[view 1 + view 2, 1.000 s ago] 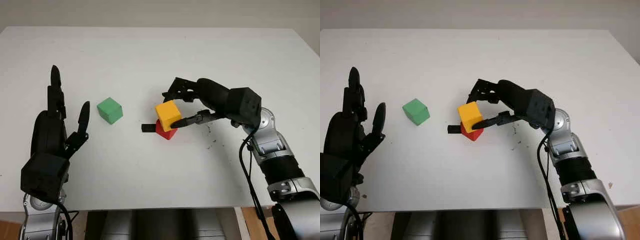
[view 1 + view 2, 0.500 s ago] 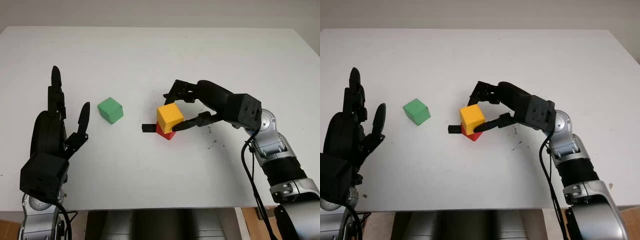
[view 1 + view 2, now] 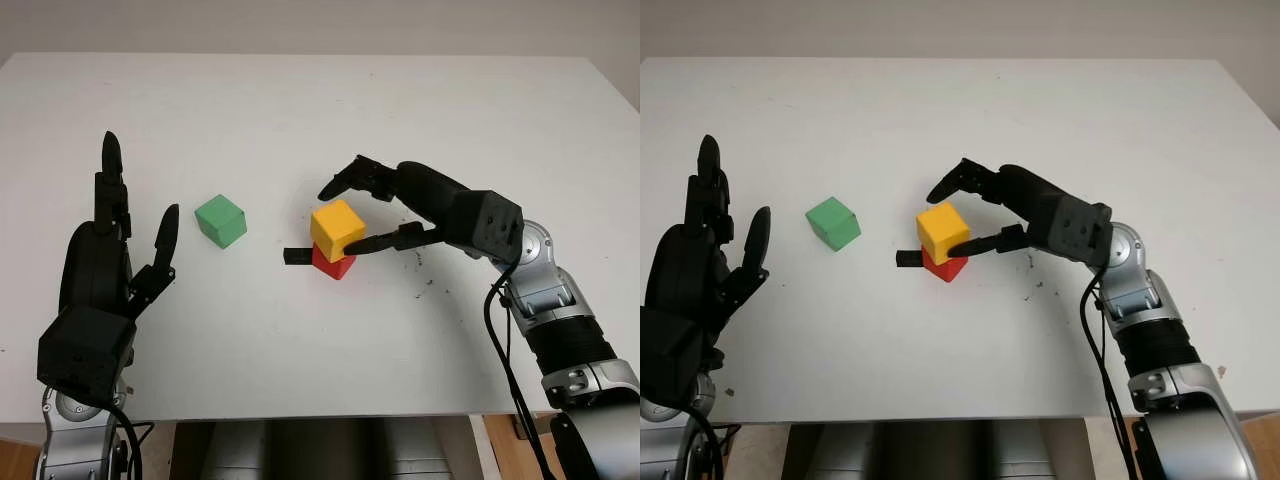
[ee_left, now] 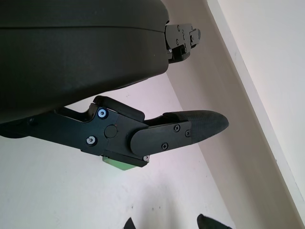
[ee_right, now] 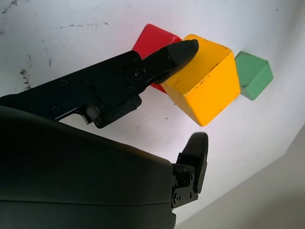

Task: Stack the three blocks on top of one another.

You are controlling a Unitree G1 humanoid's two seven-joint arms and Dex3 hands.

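A yellow block (image 3: 337, 228) sits on a red block (image 3: 336, 266) near the middle of the white table (image 3: 300, 110), slightly turned against it. My right hand (image 3: 336, 216) reaches around the yellow block from the right and is open. Its thumb tip (image 5: 183, 49) touches the block's near side, while the upper fingers (image 3: 345, 180) stand apart from the far side. A green block (image 3: 220, 221) lies alone to the left. My left hand (image 3: 140, 190) is open and held upright at the table's left front, left of the green block (image 4: 116, 163).
A small black piece (image 3: 296, 256) lies on the table against the red block's left side. Dark scuff marks (image 3: 426, 286) dot the surface under my right forearm. The table's front edge (image 3: 300, 412) runs close below both arms.
The right hand's upper fingers have lifted off the yellow block's far side, letting it go. The yellow block has settled on the red one. The left hand has not moved.
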